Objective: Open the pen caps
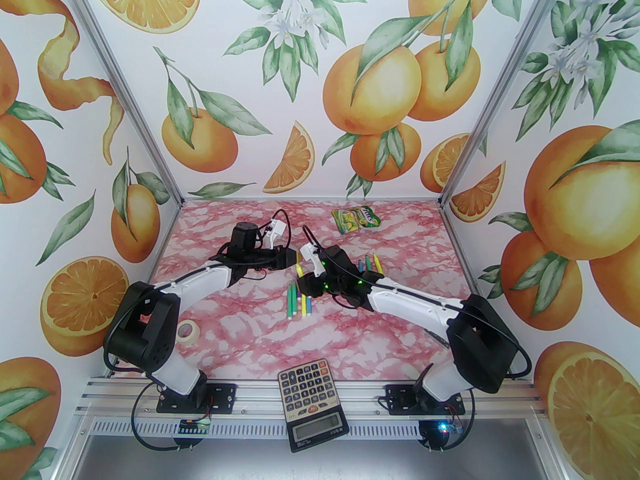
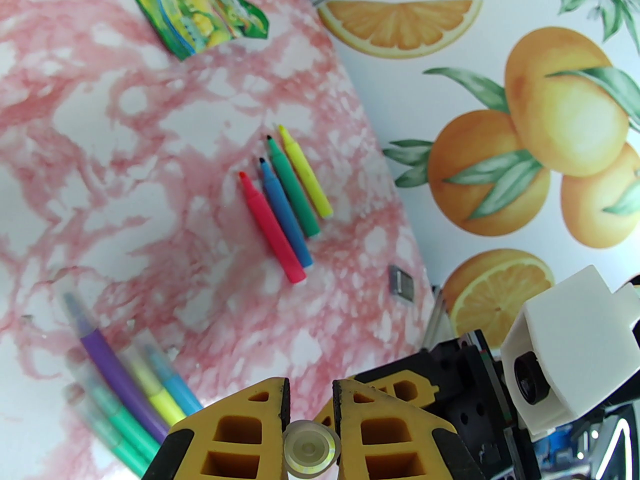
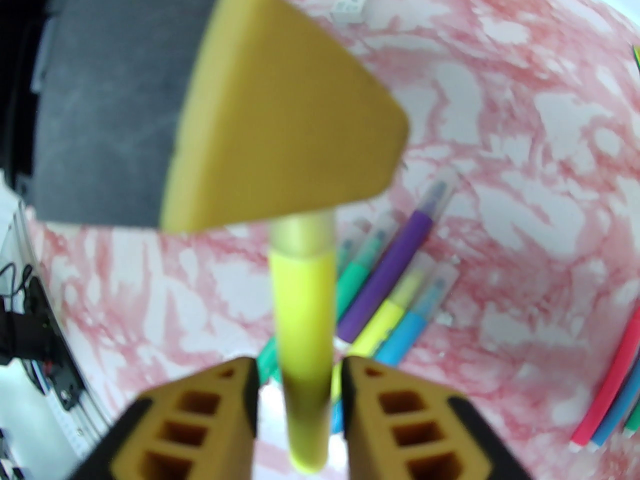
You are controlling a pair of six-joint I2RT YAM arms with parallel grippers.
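A yellow pen (image 3: pixel 305 318) hangs above the table between my two grippers (image 1: pixel 299 269). My left gripper (image 2: pixel 310 388) is shut on its clear pen cap (image 2: pixel 310 450), seen end-on between the yellow fingers. My right gripper (image 3: pixel 300 368) stands around the pen's barrel with a narrow gap on each side, so it is open. Below lie several capped pens: purple (image 3: pixel 395 263), yellow, blue and green (image 1: pixel 299 300). A red, a blue, a green and a yellow pen (image 2: pixel 285 208) lie uncapped side by side to the right (image 1: pixel 372 264).
A calculator (image 1: pixel 312 400) overhangs the near edge between the arm bases. A tape roll (image 1: pixel 187 329) lies near the left arm. A green snack packet (image 1: pixel 356 218) sits at the back. Patterned walls close three sides.
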